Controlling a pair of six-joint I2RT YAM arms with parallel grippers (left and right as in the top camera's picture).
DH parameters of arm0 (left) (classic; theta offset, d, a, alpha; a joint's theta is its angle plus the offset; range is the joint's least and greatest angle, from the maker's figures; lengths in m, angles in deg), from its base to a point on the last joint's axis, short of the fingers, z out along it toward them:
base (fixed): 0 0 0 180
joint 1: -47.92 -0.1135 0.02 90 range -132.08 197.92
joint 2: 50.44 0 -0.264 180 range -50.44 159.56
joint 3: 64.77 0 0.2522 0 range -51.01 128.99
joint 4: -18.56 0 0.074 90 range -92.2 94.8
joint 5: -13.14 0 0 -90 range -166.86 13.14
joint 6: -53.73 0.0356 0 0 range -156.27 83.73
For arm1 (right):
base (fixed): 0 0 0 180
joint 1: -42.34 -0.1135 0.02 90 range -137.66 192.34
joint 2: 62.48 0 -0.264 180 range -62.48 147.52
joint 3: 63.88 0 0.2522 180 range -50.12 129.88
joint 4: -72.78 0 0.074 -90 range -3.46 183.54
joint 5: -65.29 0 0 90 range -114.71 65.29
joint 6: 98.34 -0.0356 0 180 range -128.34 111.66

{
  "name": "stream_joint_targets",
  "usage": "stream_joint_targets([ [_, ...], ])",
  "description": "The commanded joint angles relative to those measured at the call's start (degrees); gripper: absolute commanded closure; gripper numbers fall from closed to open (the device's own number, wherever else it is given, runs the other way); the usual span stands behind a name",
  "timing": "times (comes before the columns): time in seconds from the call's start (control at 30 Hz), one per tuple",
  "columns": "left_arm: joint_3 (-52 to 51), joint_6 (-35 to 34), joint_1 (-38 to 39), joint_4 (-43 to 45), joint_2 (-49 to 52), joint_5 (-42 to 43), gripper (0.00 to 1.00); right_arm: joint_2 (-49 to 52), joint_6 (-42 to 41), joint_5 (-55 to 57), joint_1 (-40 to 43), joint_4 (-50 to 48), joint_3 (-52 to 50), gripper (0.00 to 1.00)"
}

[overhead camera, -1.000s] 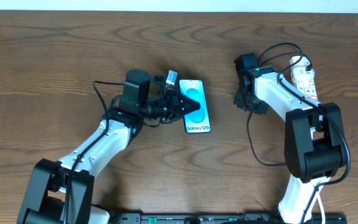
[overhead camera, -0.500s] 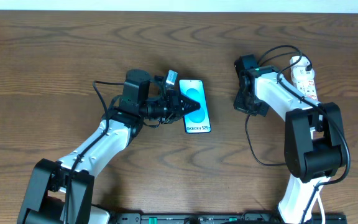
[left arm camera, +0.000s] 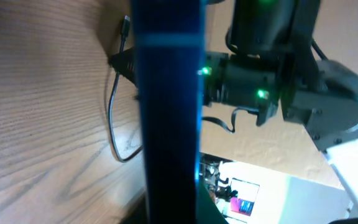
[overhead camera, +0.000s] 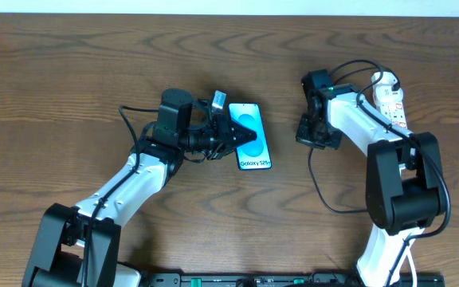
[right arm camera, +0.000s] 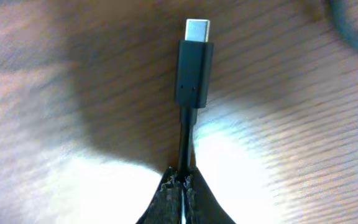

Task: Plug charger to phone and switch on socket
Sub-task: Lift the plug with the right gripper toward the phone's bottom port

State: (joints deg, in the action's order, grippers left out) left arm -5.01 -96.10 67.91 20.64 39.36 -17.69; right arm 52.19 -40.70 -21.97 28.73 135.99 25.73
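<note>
Right claw (right arm camera: 183, 180) tight around charger (right arm camera: 194, 74)

The phone (overhead camera: 245, 115) is held above the desk (overhead camera: 94, 72) in the left gripper (overhead camera: 253, 139). The right gripper (overhead camera: 305, 131) sits well apart, the charger (right arm camera: 193, 71) jutting ahead of it. The socket (overhead camera: 390, 102) lies behind the right gripper, along its arm.

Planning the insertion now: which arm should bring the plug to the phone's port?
Right. The right gripper is shut on the charger just behind its plug tip, which sticks out free. The left gripper is clamped on the phone, so it can only steady it.
</note>
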Motion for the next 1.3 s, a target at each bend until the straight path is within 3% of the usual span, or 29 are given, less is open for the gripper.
stream_joint_targets([
  [0.0, 1.33, -3.69, -0.26, 0.55, -0.33, 0.15, 0.92, -7.67, 5.46, -4.72, 0.13, -0.46, -0.52, 0.99],
  [0.27, 1.36, -8.04, -3.98, 2.29, 0.02, 1.84, 0.93, -22.62, 13.94, -15.52, 0.13, -0.33, -0.52, 0.99],
  [0.4, 1.36, -8.63, -5.07, 8.13, 1.01, 5.68, 0.93, -29.11, 18.34, -22.03, 0.13, 2.43, -0.52, 0.99],
  [0.77, 1.75, -18.16, -5.14, 27.21, 11.39, 10.6, 0.93, -45.29, 33.14, -33.81, 0.02, 16.41, -1.38, 0.99],
  [1.0, 1.9, -27.3, -5.25, 43.3, 14.88, 10.01, 0.93, -49.83, 33.66, -38.49, -1.77, 15.21, -11.34, 0.99],
  [1.13, 1.92, -29.53, -5.25, 43.87, 14.88, 8.31, 0.93, -49.94, 33.24, -43.01, -5.53, 10.16, -16.98, 0.99],
  [1.27, 1.92, -30.29, -5.18, 43.87, 14.88, 8.35, 0.93, -49.9, 29.42, -40.41, -12.02, 2.84, -21.22, 0.99],
])
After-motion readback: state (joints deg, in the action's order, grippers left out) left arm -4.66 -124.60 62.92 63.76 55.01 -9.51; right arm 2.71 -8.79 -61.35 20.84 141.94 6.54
